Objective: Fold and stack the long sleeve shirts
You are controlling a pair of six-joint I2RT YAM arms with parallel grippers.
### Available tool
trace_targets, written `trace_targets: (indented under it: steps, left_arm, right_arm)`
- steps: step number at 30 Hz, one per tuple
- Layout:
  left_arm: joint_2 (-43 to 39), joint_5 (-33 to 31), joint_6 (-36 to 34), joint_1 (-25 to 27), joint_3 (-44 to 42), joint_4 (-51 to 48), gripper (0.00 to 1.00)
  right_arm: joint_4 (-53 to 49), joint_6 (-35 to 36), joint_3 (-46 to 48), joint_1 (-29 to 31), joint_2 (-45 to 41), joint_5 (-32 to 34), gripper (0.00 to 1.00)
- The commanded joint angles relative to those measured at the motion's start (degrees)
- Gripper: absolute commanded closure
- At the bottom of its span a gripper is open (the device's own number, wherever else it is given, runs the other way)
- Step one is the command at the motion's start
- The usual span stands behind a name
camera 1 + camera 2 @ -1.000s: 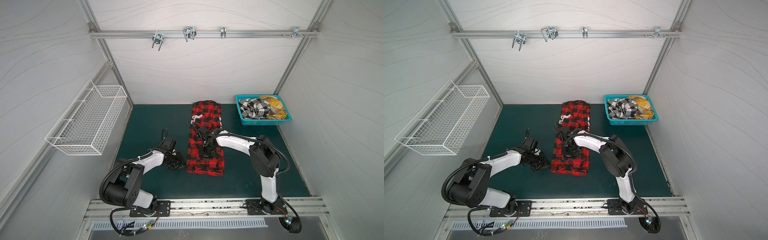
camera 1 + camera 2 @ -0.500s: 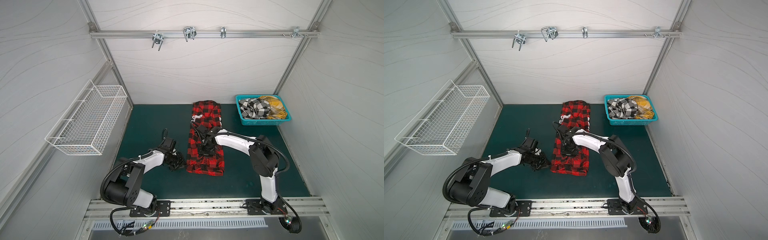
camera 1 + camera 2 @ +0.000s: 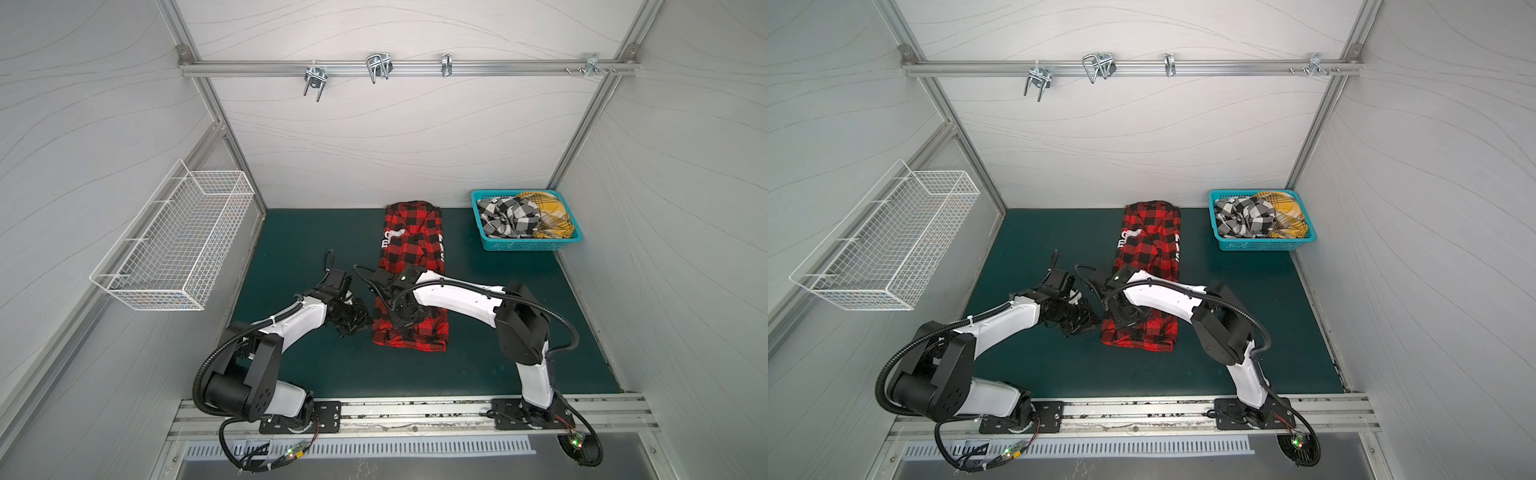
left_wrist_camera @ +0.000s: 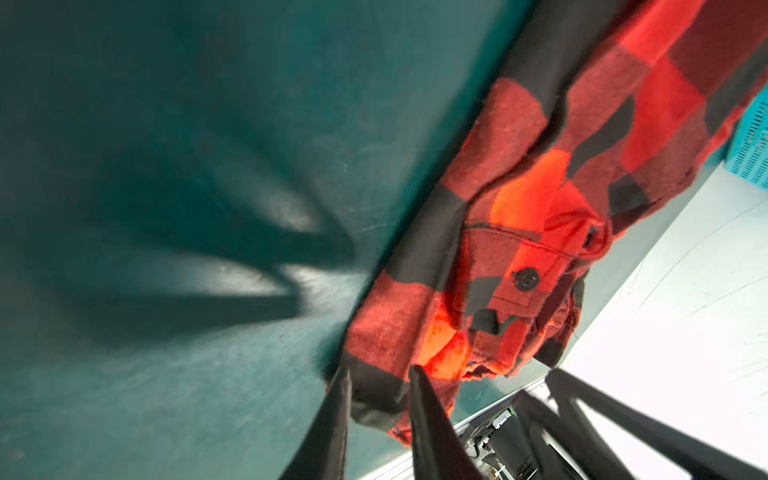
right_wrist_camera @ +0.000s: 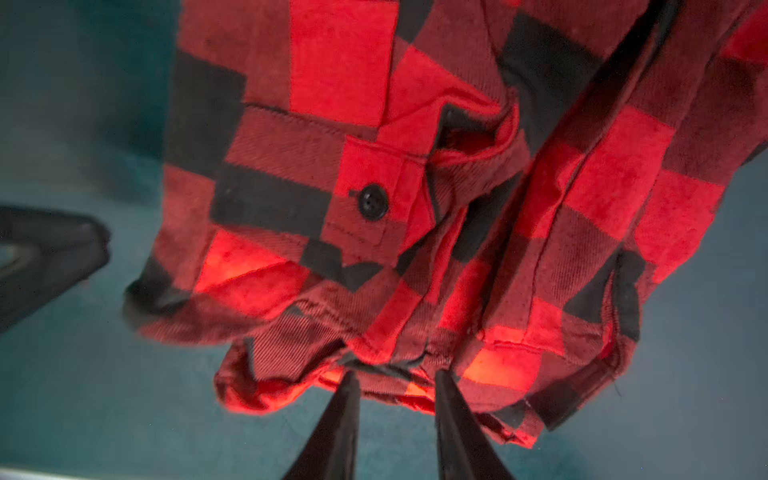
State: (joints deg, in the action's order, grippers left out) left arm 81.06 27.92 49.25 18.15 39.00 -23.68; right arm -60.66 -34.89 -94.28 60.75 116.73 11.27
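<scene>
The red-and-black plaid shirt [image 3: 411,249] [image 3: 1150,245] lies as a long folded strip on the green mat, with white letters showing near its far end. My left gripper [image 3: 360,326] [image 3: 1086,326] [image 4: 380,374] is at the strip's near left corner, open at a dark corner of the cloth [image 4: 540,187]. My right gripper [image 3: 409,322] [image 3: 1129,324] [image 5: 395,376] reaches over the near end, its tips open over the bunched hem [image 5: 415,124]. A black-and-white check shirt [image 3: 509,216] [image 3: 1246,216] and a yellow plaid shirt [image 3: 550,216] [image 3: 1287,214] lie crumpled in the basket.
The turquoise plastic basket [image 3: 523,247] [image 3: 1258,246] stands at the mat's far right corner. A white wire basket [image 3: 174,245] hangs on the left wall. Metal hooks [image 3: 376,68] hang from the rail on the back wall. Bare green mat [image 3: 299,232] lies left of the shirt.
The right gripper has shifted slightly over the shirt's near end. The left arm and the shirt lie much as before.
</scene>
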Motion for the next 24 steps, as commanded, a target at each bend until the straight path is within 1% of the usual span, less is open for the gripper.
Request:
trace_targets:
  steps: [1, 8, 10, 13, 16, 17, 18, 21, 22, 24]
  left_arm:
    - [-0.3, -0.4, -0.8, 0.0, 1.0, -0.8, 0.74]
    - [-0.3, -0.3, -0.8, 0.1, 0.6, -0.4, 0.75]
    - [-0.4, -0.2, -0.8, 0.0, 0.6, -0.4, 0.75]
    - [-0.5, -0.2, -1.1, 0.0, 0.8, -0.8, 0.75]
    - [-0.7, -0.2, -1.2, 0.0, 0.8, -0.7, 0.75]
    - [-0.7, -0.2, -1.1, -0.1, 0.9, -0.6, 0.75]
    - [-0.6, -0.2, -1.1, -0.1, 1.0, -0.6, 0.75]
    - [0.0, -0.2, -1.4, -0.1, 1.7, -0.7, 0.75]
    - [0.1, -0.2, -1.6, -0.1, 2.0, -0.8, 0.76]
    - [0.3, -0.3, -1.9, -0.1, 2.5, -1.4, 0.76]
  right_arm:
    - [-3.4, 1.4, -2.1, -0.3, 3.1, 2.3, 0.70]
    - [-1.1, 0.2, -1.9, -0.7, 5.0, 2.3, 0.71]
    - [-0.2, -0.2, -1.6, -1.4, 4.9, 1.0, 0.69]
    - [0.0, -1.5, -0.6, -2.2, 4.9, -0.6, 0.73]
    - [1.8, -2.6, 2.0, -2.5, 4.1, -2.9, 0.71]
    - [2.7, -3.0, 2.9, -2.5, 3.7, -3.7, 0.72]
    - [3.4, -3.2, 3.6, -2.5, 3.6, -4.2, 0.77]
    - [2.9, -4.0, 3.5, -2.6, 3.9, -3.5, 0.96]
    - [2.6, -4.0, 3.2, -2.6, 3.6, -3.1, 1.00]
    - [1.9, -4.5, 2.8, -2.7, 2.2, -2.5, 1.00]
